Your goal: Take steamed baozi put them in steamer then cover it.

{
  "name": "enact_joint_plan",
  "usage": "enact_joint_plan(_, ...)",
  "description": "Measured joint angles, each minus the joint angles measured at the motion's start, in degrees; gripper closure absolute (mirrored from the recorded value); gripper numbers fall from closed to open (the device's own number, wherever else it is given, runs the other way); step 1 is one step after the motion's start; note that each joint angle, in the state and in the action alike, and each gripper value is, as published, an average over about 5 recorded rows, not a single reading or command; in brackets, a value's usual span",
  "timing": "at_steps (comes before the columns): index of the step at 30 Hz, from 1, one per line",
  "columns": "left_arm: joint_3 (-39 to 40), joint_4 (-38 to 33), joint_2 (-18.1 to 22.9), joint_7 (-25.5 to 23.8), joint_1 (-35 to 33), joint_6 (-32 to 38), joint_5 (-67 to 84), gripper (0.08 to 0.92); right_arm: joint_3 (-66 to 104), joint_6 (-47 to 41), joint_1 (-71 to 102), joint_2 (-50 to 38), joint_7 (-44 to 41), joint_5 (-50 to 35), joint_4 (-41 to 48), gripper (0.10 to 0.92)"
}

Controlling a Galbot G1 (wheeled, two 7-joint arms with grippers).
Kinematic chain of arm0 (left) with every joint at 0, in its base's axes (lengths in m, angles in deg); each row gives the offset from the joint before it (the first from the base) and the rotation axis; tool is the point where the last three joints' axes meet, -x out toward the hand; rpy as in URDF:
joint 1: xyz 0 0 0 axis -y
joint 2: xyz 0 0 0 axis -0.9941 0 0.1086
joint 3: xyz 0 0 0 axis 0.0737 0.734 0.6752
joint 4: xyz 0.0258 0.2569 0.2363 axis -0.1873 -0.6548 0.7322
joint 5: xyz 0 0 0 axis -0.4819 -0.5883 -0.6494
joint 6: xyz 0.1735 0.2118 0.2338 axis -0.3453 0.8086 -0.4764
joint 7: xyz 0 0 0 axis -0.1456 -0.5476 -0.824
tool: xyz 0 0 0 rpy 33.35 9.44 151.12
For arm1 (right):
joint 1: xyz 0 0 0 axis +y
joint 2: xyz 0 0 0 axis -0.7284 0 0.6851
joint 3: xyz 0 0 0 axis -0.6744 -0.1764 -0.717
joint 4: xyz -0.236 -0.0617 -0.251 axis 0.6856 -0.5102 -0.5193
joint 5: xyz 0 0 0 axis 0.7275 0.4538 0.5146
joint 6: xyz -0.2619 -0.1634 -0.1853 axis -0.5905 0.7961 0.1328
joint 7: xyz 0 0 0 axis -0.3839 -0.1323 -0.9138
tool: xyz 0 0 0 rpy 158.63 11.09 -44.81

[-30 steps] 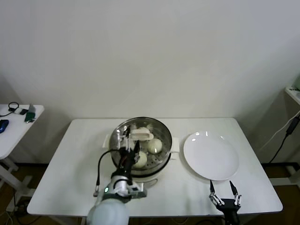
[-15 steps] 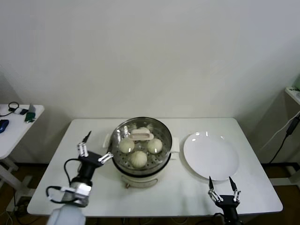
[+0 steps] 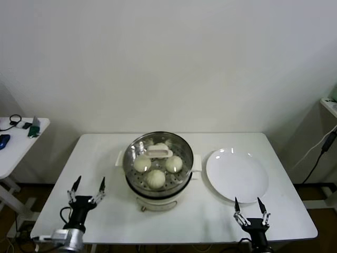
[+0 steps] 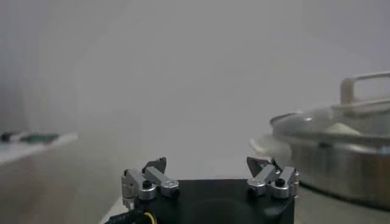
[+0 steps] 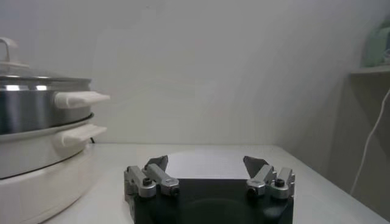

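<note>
Centre frame: steamer (image 3: 159, 185) on table (image 3: 105, 153), cover (image 3: 158, 161) seated on it, baozi (image 3: 156, 178) visible beneath. Left gripper (image 3: 87, 188) lower left, fingers spread, empty. Right gripper (image 3: 251, 209) lower right, spread, empty, below plate (image 3: 237, 175).

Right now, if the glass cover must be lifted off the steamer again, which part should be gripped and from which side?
Probably the small cream handle on top of the cover, taken from straight above. It is a narrow raised bar, so fingers can close across its short sides, while the wide lid sits flat on the steamer.
</note>
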Motion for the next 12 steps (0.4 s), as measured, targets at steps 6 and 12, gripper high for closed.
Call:
enact_joint_plan(6, 0.3, 2.6, 0.2, -0.6, -1.4, 2.6, 3.3, 0.177, -0.1, 0.0, 0.2, 0.0, -0.1, 0.0, -0.3, 0.203)
enact_joint_plan(12, 0.7, 3.7, 0.4, -0.8, -2.2, 3.7, 4.8, 0.177, 0.0, 0.0, 0.4, -0.1, -0.1, 0.0, -0.6, 0.203)
